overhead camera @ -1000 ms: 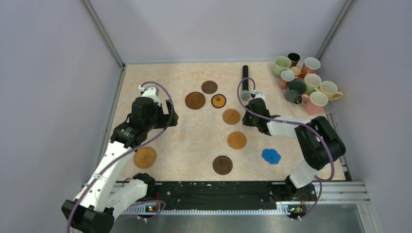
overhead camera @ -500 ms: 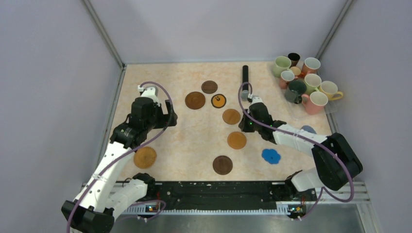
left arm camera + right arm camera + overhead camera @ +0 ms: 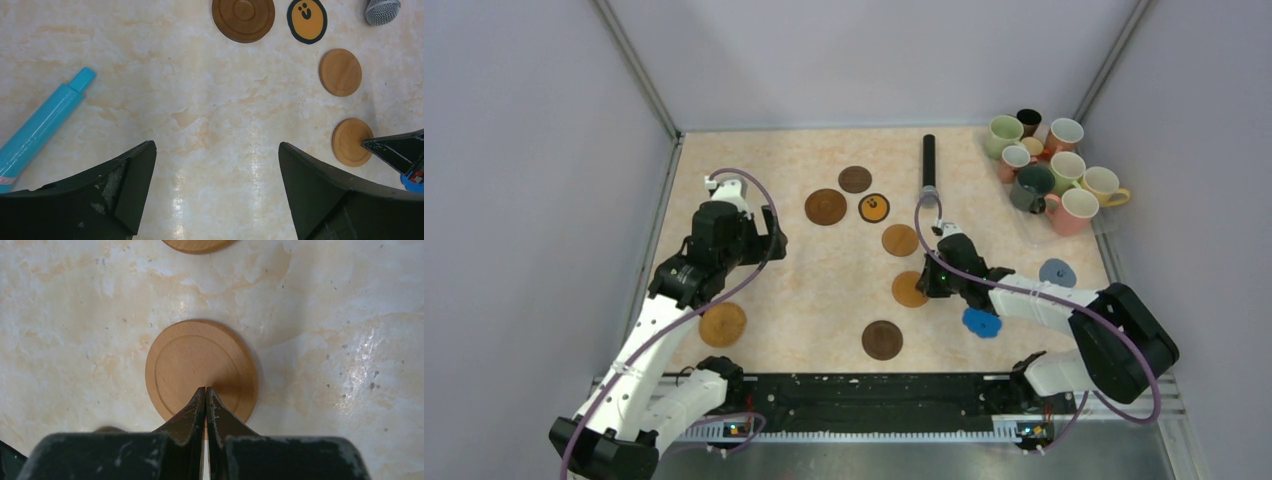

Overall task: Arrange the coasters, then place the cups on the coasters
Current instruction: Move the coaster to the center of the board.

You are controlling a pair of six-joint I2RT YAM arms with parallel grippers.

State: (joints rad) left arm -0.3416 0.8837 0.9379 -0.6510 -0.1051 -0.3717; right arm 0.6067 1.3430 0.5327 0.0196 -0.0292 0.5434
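Right jaws: the right gripper (image 3: pixel 206 390) has its fingers pressed together with nothing between them. The tips sit over the near part of a tan coaster (image 3: pixel 190 357); I cannot tell whether they touch it.
Left jaws: the left gripper (image 3: pixel 216 150) is spread wide and holds nothing, hanging above bare marbled table (image 3: pixel 824 290).
Coasters: other round discs lie spread across the table's middle. A blue flower-shaped coaster (image 3: pixel 981 322) lies just beside the right arm, and a grey-blue coaster (image 3: pixel 1056 271) lies near the right edge.
Cups: the cups (image 3: pixel 1067 165) stand clustered in the far right corner, none on a coaster.
Only in the left wrist view: a turquoise cylinder (image 3: pixel 40 132) lies on the table at the left.
Only in the top view: the cups, and the full length of a long black cylinder (image 3: pixel 929 160).
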